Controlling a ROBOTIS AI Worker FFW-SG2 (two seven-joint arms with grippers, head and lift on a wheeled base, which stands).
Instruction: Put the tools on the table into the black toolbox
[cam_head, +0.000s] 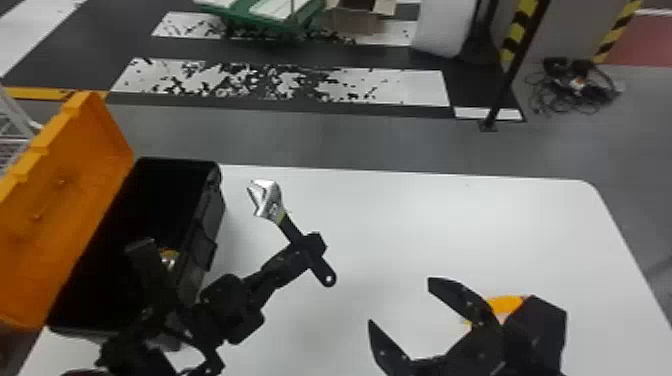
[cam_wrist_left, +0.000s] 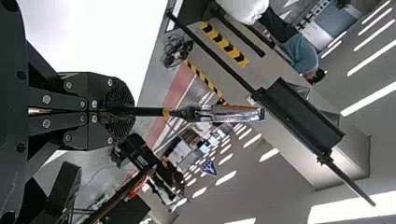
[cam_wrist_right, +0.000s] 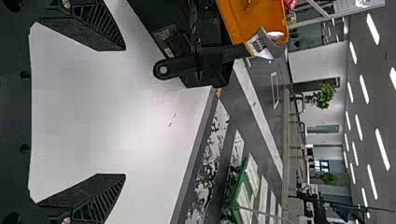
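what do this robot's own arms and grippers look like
The left arm and right arm are black, with blocky, angular housings. The left gripper is black too, its flat plates dotted with pale metal screws and its broad finger ends finely ridged. The right gripper matches in black, with tapering fingers ribbed on their inner faces.

The lid (cam_head: 70, 175) is orange, toolbox (cam_head: 210, 215) black, table (cam_head: 425, 225) white, column edge (cam_head: 514, 37) striped yellow and black.

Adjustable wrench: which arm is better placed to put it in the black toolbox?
The left, I'd judge. The left end effector grips the adjustable wrench near the open black toolbox; the right end effector is open, empty and farther from the toolbox.
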